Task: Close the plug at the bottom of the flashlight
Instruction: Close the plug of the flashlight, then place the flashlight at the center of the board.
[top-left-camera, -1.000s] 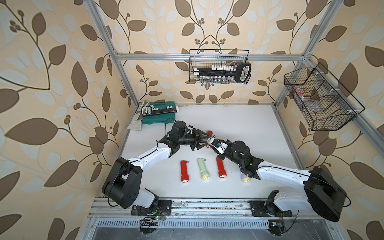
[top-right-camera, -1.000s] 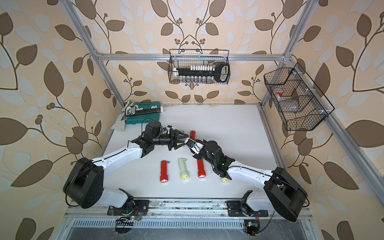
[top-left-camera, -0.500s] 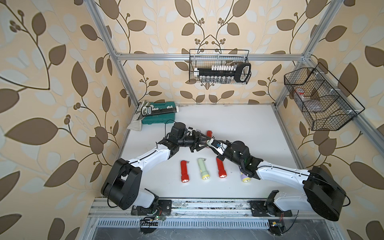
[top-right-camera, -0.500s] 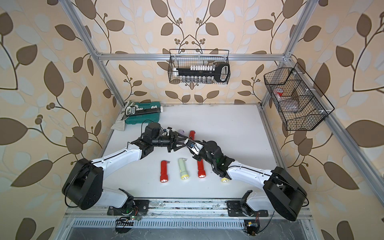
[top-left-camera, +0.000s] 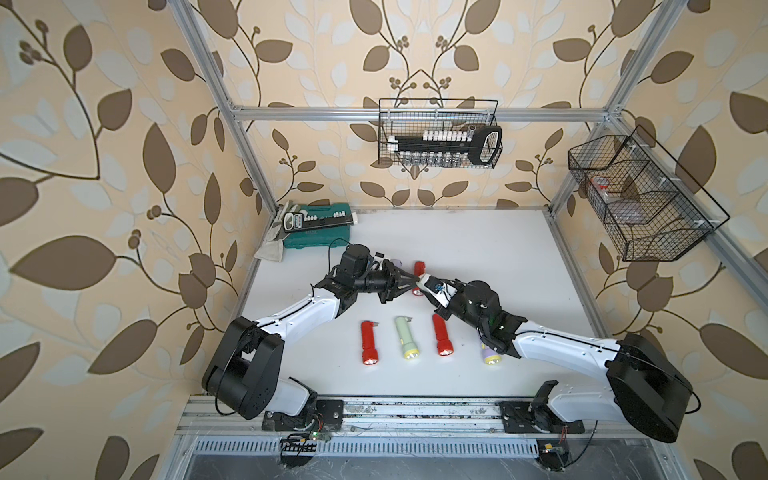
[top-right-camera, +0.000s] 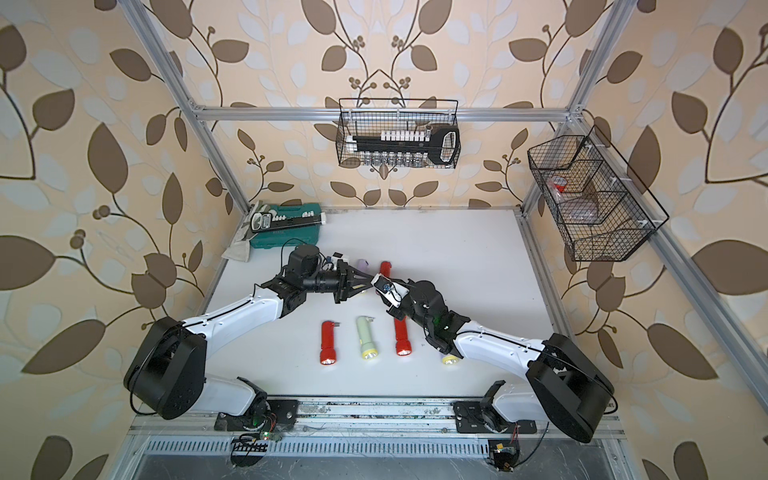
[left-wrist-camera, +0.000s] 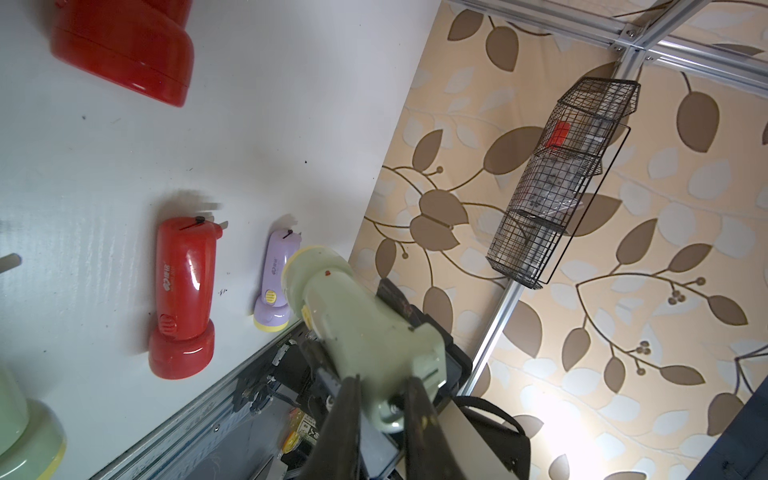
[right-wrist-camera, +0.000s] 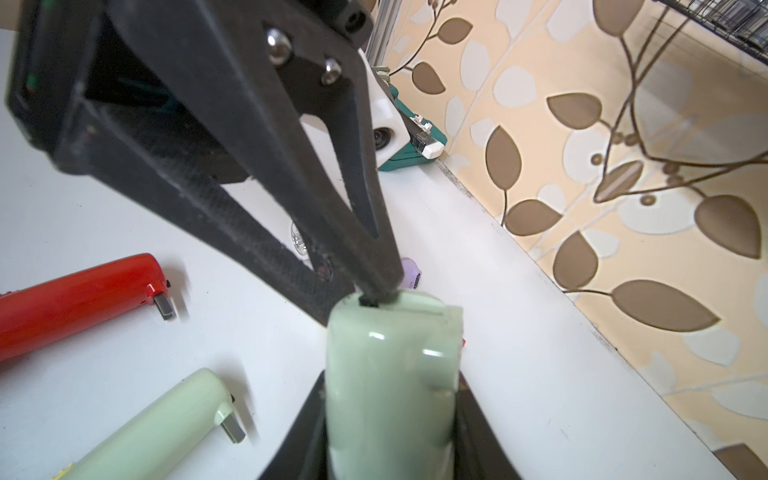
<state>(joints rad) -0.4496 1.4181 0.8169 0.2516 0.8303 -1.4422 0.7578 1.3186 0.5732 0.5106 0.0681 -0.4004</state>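
Two white and black robot arms meet above the middle of a white worktop (top-left-camera: 478, 249) inside a frame walled with leaf-patterned paper. The right gripper (top-left-camera: 446, 296) grasps a pale green flashlight (right-wrist-camera: 390, 374) around its body and holds it raised off the worktop, tilted, with its bottom end turned toward the left arm. The left gripper (top-left-camera: 414, 279) is clenched, its two black fingers (right-wrist-camera: 332, 232) drawn to a narrow point that touches the bottom end of the flashlight at the edge of a slot. The plug is hidden behind the tips, so it is unclear whether they pinch it or only press there. In the left wrist view the rounded bottom end of the flashlight shows between the closed fingers. Four more flashlights lie in a row on the worktop nearer the arm bases, lenses toward the front edge: a red one (top-left-camera: 368, 343), a light green one (top-left-camera: 405, 337), a second red one (top-left-camera: 441, 338), and a lilac one (top-left-camera: 489, 355) partly covered by the right arm. Behind the grippers lie another red flashlight (top-left-camera: 419, 266) and another lilac one (top-left-camera: 396, 263). A green tool case (top-left-camera: 320, 226) sits in the far left corner. A wire basket (top-left-camera: 440, 133) hangs on the back wall and another wire basket (top-left-camera: 640, 199) on the right wall.
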